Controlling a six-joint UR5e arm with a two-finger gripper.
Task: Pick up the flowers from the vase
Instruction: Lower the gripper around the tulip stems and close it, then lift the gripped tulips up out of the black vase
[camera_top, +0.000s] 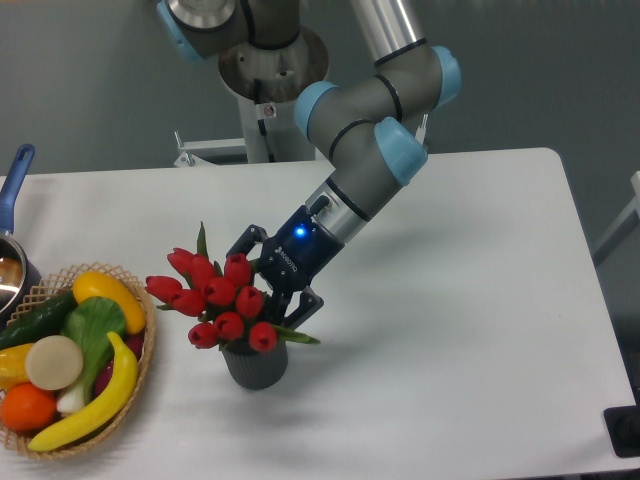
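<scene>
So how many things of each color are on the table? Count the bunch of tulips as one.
Red: 1, the tulips
Dark grey: 1, the vase
Yellow: 3, the banana, the yellow pepper and a yellow piece at the basket's left edge
Green: 2, the cucumber and the leafy vegetable
Orange: 1, the orange
Cream: 1, the round slice
Tan: 1, the wicker basket
Blue-handled: 1, the pot
Dark purple-red: 1, the partly hidden vegetable in the basket
Total: 12

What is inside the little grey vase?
Red tulips stand in the vase, with a green leaf poking over its rim. The blooms cover the mouth, so the stems inside cannot be seen. The gripper reaches in from behind them.
</scene>
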